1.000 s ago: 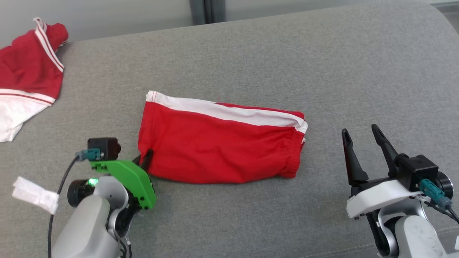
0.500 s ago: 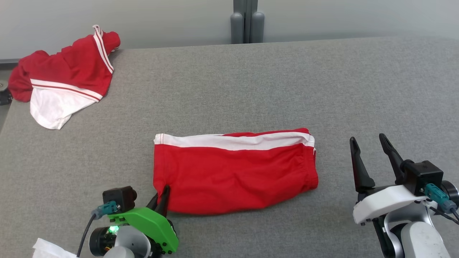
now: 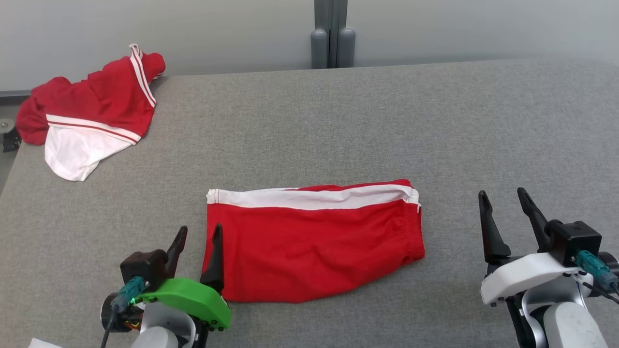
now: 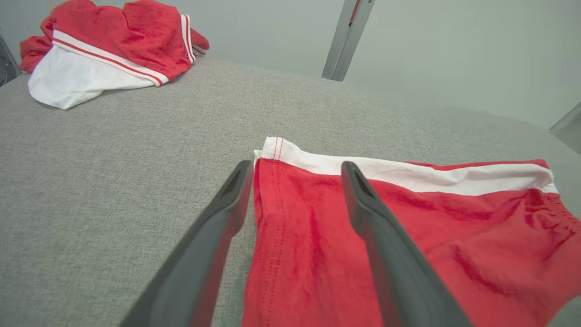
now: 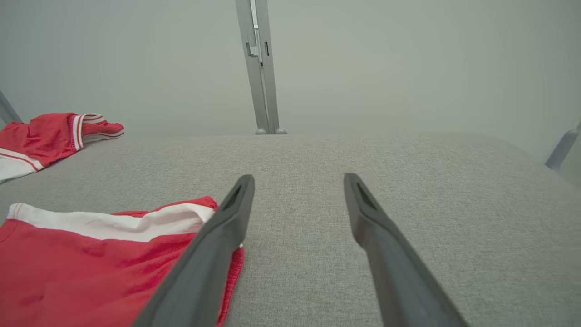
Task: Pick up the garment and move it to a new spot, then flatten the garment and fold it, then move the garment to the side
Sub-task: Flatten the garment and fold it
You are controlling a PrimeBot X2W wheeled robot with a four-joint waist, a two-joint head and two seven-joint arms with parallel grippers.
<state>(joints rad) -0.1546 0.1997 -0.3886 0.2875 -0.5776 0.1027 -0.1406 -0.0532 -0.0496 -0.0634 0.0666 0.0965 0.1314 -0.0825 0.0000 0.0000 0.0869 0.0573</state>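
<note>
Red garment [image 3: 314, 246] folded on grey table [image 3: 338, 121]; left tool [image 3: 200, 229] released astride edge, right tool [image 3: 502, 193] released.

A crumpled red-and-white sports garment [image 3: 92, 108] lies at the far left corner of the grey table [image 3: 367, 121]. A grey post [image 3: 331, 34] stands behind its far edge.

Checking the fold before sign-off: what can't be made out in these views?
Head view: folded red garment, inner layers hidden under its top layer.
Left wrist view: whether fingers of the left gripper touch the cloth; near side cut off by bottom edge.
Right wrist view: crumpled red-and-white garment cut off by left edge.
</note>
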